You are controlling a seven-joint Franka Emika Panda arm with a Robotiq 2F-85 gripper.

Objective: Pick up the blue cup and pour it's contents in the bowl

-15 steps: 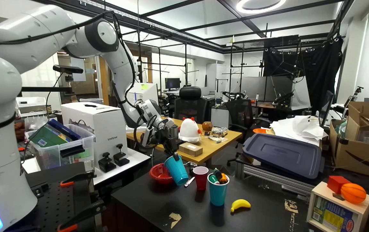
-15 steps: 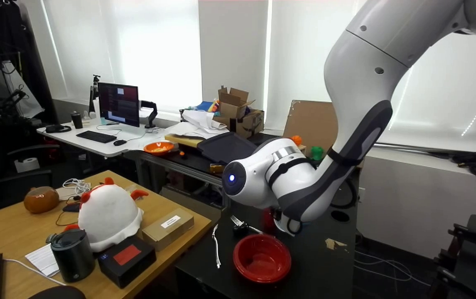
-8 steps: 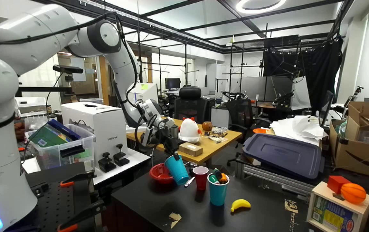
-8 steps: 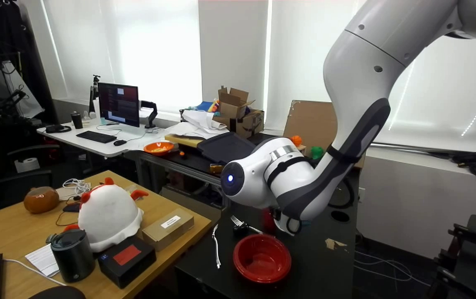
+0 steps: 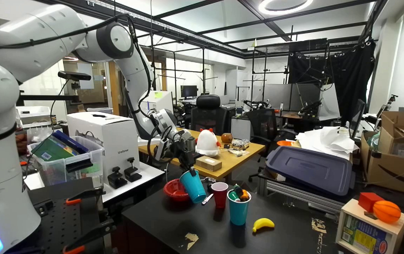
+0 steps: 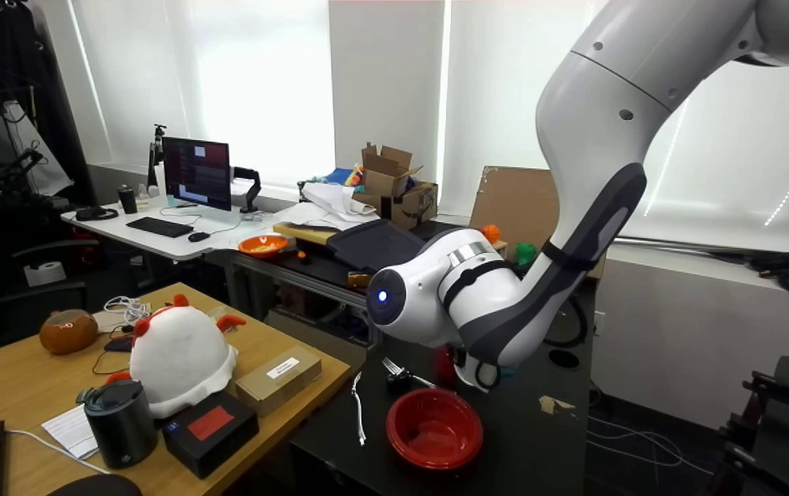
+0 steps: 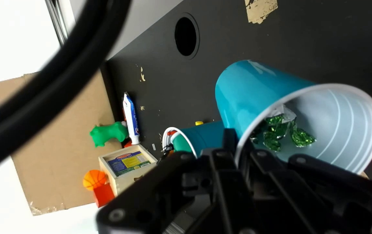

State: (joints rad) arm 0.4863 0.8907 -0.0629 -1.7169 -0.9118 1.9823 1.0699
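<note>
Locate the blue cup (image 5: pixel 193 187) just beside the bowl (image 6: pixel 434 434). The jaws are pinching it at the rim; it is tilted, with its mouth toward the bowl side. You cannot tell whether cup and bowl touch. Use the wrist view to inspect the cup's interior: green foil pieces (image 7: pixel 303 137) and a whitish scrap (image 7: pixel 288 114) lie inside. In an exterior view, the arm (image 6: pixel 591 117) hides most or all of the cup from you, but the bowl's interior is exposed and a fork (image 6: pixel 392 366) lies near it on the bench (image 5: pixel 223 240). Working outward, identify the red cup (image 5: pixel 220 197), upright; the teal cup (image 5: pixel 238 213), upright, holding green and orange objects (image 5: pixel 239 194); and a yellow banana (image 5: pixel 263 224). Compared with a second ago, the arm's upper links have shifted slightly; the blue cup keeps nearly the same place and tilt, and the bowl has not moved.
</note>
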